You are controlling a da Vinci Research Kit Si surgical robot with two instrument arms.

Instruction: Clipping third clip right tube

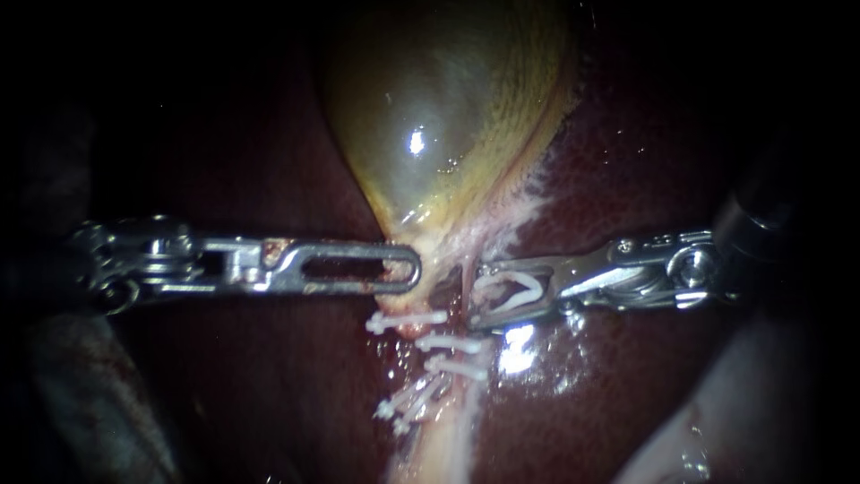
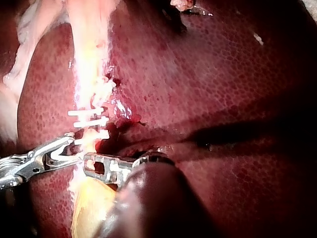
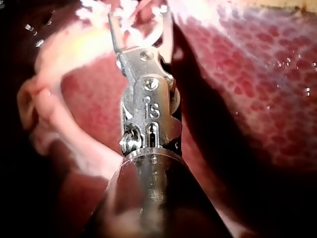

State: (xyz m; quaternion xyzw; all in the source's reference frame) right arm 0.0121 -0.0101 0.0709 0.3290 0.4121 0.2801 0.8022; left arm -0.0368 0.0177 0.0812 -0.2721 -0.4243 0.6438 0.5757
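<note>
Now | left instrument (image 1: 412,267): jaws clamping gallbladder (image 1: 448,116), unseen from right wrist | right instrument (image 1: 474,296): jaws holding clip (image 1: 512,289)

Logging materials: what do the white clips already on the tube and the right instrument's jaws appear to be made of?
Placed clips: likely plastic. They look matte white and opaque, with no metallic glint. Right instrument jaws: metal, polished silver, with bright highlights along the edges. They hold a loaded clip with the same white look.
</note>
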